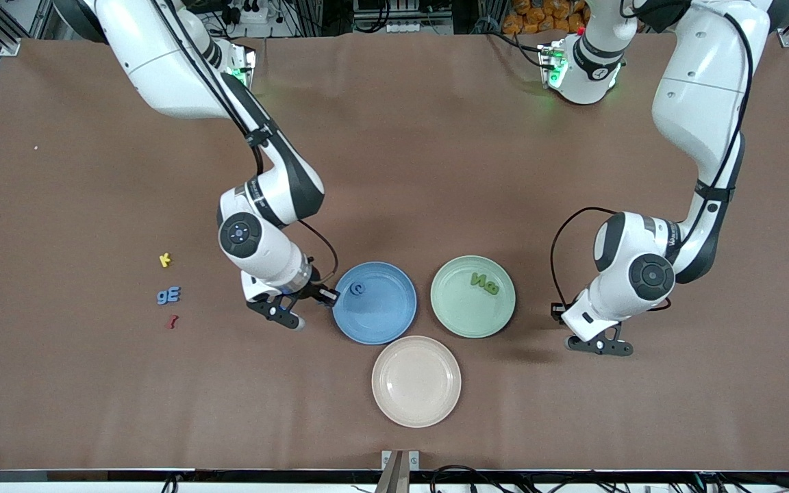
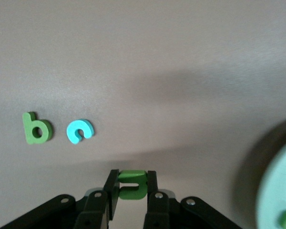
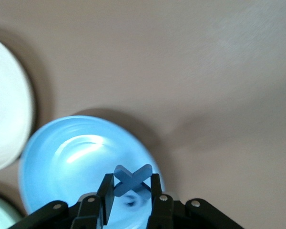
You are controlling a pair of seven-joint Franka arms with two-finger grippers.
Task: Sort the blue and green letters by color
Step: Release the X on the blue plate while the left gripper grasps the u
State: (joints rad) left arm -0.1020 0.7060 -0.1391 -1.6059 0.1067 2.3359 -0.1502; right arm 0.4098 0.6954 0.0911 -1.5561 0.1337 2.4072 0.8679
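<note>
I have both arms busy now. The right tool hangs over the rim of the blue plate and it is closed on a blue x, which I see clamped between the fingers. One blue letter lies already in that plate.

The left tool is low over the tabletop toward the left arm's end, beside the green plate, and it is closed on a green letter. In the left wrist view two more letters lie near each other on the cloth: a green one that reads like a b or p, and a light blue one like a c or n. I cannot find these two in the front view; probably the arm covers them.

In the green plate I count two green letters, an N and a B. The pink plate, nearest to the front camera, has nothing in it.

Toward the right arm's end, the blue g and E lie touching each other, between a yellow k and a dark red letter.

My judgement: about half is done. Three letters are sorted, two are in the tools, and I think six more wait on the tabletop.
</note>
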